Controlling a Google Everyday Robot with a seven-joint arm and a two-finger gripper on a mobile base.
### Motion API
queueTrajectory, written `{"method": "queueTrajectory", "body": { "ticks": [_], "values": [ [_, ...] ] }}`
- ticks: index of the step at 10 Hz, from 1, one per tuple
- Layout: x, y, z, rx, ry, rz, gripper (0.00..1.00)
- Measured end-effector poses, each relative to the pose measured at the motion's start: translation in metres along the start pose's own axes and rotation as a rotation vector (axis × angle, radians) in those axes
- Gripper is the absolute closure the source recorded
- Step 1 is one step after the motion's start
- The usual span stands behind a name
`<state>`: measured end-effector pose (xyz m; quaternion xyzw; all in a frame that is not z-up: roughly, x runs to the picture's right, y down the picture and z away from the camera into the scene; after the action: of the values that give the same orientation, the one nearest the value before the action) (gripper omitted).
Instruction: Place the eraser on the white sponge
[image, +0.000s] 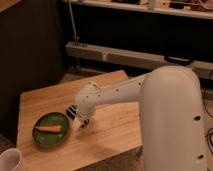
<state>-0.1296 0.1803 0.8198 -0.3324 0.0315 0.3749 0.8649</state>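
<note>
My gripper (78, 118) hangs at the end of the white arm, low over the wooden table (115, 125), just right of the green plate (50, 136). Something dark with whitish stripes shows at the gripper's end by the plate's right rim. I cannot tell whether it is the fingers or an object, or whether anything is held. A small whitish patch (76, 123) shows right under the gripper; it may be the white sponge, mostly hidden. An orange carrot piece (49, 128) lies on the plate.
A white cup (10, 160) stands at the table's front left corner. The robot's large white body (172, 125) fills the right side. A dark shelf unit with a pale rail (125, 55) stands behind the table.
</note>
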Motion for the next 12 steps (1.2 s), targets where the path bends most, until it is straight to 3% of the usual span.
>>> {"method": "queueTrajectory", "body": {
  "ticks": [6, 7, 12],
  "values": [
    [-0.009, -0.001, 0.028, 0.004, 0.016, 0.008, 0.22],
    [-0.012, -0.003, 0.029, 0.009, 0.008, 0.015, 0.28],
    [-0.017, -0.015, 0.034, 0.028, 0.000, 0.039, 0.80]
  ]
}}
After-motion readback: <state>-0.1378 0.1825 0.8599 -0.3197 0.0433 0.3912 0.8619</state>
